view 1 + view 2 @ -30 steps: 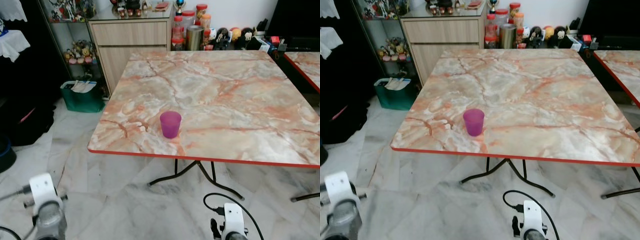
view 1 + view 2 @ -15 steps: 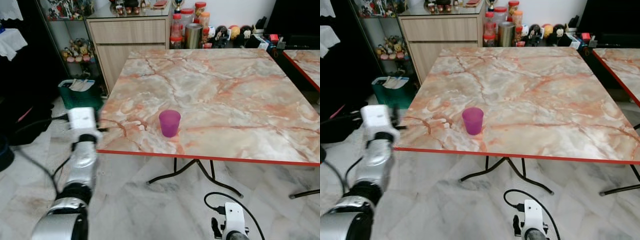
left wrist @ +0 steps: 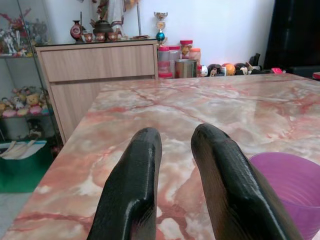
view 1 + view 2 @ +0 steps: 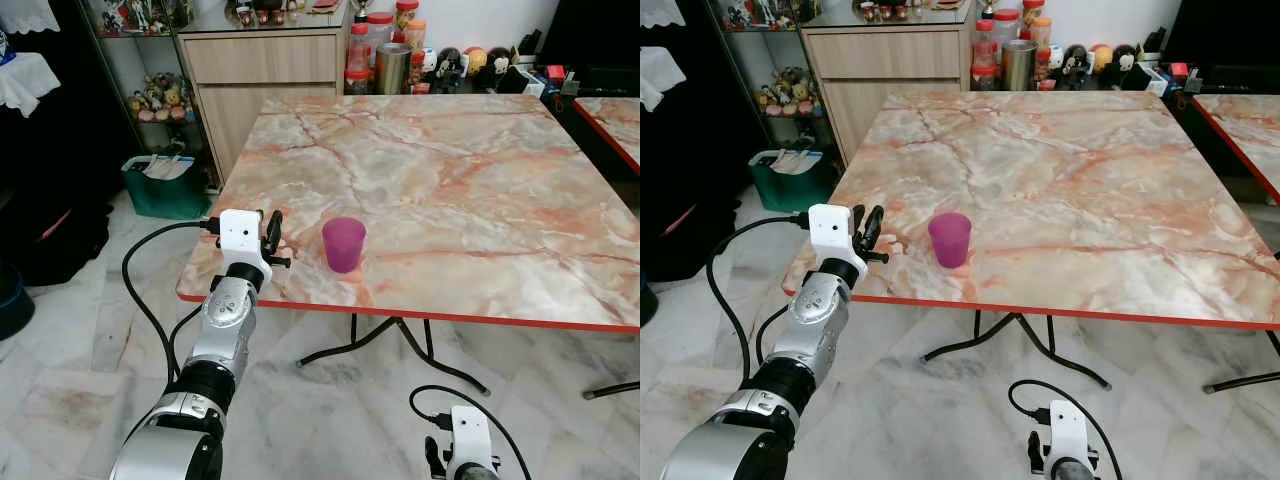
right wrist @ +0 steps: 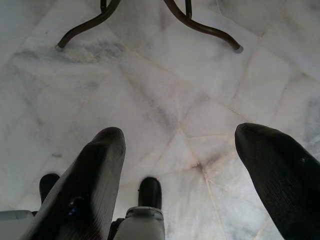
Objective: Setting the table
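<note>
A translucent purple cup point(image 4: 343, 244) stands upright near the front left corner of the marble-patterned table point(image 4: 480, 170), which has a red rim. My left gripper point(image 4: 272, 235) is raised over the table's front left edge, just left of the cup and apart from it. In the left wrist view its two black fingers point(image 3: 135, 185) lie close together with nothing between them, and the cup point(image 3: 287, 190) sits off to one side. My right gripper point(image 5: 177, 131) hangs low over the floor, fingers spread wide and empty.
A wooden cabinet point(image 4: 265, 70) and jars with small figures point(image 4: 385, 55) line the wall behind the table. A green basket point(image 4: 165, 190) sits on the floor at the left. A second table's corner point(image 4: 610, 125) shows at the right. Black table legs point(image 4: 400, 345) stand on the marble floor.
My left arm has swung up from hanging low to the table's front left edge, ending beside the cup. The cup has stayed put; the camera has shifted slightly.
</note>
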### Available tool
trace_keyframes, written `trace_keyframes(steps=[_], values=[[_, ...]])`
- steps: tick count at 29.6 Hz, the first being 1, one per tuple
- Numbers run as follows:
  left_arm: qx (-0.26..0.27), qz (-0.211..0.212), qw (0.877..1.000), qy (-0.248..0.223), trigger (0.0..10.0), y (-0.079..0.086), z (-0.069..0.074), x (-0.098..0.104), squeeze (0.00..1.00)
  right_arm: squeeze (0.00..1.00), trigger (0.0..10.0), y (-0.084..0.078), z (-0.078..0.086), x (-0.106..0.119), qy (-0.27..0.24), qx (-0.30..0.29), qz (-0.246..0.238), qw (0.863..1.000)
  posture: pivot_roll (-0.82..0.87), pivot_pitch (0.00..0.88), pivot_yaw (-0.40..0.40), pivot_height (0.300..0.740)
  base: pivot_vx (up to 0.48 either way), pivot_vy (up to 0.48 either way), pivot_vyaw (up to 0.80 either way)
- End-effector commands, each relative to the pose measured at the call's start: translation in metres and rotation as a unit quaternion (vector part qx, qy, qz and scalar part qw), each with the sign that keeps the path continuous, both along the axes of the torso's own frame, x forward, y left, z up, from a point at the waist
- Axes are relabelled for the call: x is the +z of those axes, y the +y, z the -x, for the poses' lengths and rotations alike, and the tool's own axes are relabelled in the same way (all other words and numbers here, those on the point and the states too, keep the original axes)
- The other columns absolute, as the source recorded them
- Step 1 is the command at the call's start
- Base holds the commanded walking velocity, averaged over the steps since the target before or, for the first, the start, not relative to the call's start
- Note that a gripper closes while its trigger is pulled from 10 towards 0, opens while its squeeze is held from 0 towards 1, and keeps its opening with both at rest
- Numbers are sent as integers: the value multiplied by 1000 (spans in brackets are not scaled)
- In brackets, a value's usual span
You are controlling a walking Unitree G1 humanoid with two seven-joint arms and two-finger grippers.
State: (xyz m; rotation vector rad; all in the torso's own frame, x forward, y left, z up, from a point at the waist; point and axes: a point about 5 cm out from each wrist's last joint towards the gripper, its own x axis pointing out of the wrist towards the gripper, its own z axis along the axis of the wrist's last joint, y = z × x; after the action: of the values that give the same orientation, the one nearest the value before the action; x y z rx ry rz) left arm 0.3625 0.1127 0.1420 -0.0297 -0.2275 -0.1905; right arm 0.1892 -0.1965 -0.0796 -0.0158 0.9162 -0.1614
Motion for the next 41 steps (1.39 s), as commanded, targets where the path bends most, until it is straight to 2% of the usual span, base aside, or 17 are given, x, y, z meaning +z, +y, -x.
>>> trace_keyframes(steps=[1, 21, 26, 28, 30, 31, 34, 38, 39, 40, 41], values=[[-4, -11, 1000, -6, 10000, 1, -1, 4, 0, 0, 10000, 2, -1, 0, -4, -3, -8, 1000, 1, 0, 37, 740, 360, 0, 0], [-12, -13, 1000, -16, 10000, 6, -2, 12, 0, 0, 10000, 6, 1, -1, 7, 10, 3, 1000, 7, 0, 42, 740, 362, 0, 0], [-5, -6, 1000, -22, 10000, 9, -3, 14, 0, 0, 10000, 6, 4, -3, 11, 8, 2, 1000, 9, 0, 44, 740, 52, 0, 0], [3, 19, 1000, -18, 10000, 15, -4, 18, 0, 0, 10000, 6, 6, -4, 14, 5, 1, 1000, 9, 0, 47, 740, 0, 0, 0], [3, 24, 1000, -18, 10000, 16, -4, 19, 0, 0, 10000, 7, 7, -4, 14, 5, 1, 1000, 9, 0, 47, 740, 0, 0, 0], [-5, 57, 998, -7, 10000, 18, -5, 22, 0, 0, 10000, 7, 8, -5, 15, 4, 1, 1000, 12, 0, 47, 740, 0, 0, 0], [-19, 71, 997, 13, 10000, 18, -7, 24, 0, 0, 10000, 7, 10, -6, 17, 3, 1, 1000, 15, 0, 47, 740, 0, 0, 0], [-29, 85, 996, 12, 10000, 18, -6, 29, 0, 0, 10000, 7, 11, -6, 19, 1, 1, 1000, 15, 0, 47, 740, 0, 0, 0], [-36, 88, 995, 8, 10000, 18, -6, 33, 98, 0, 10000, 7, 12, -7, 21, 0, 1, 1000, 15, 0, 49, 740, 0, 0, 0], [-43, 84, 995, 10, 10000, 19, -6, 37, 1000, 0, 10000, 7, 13, -7, 23, -1, 1, 1000, 15, 0, 49, 740, 0, 0, 0], [-52, 70, 996, 11, 10000, 20, -5, 41, 1000, 0, 10000, 7, 14, -8, 24, -3, 2, 1000, 16, 0, 49, 740, 0, 0, 0]])
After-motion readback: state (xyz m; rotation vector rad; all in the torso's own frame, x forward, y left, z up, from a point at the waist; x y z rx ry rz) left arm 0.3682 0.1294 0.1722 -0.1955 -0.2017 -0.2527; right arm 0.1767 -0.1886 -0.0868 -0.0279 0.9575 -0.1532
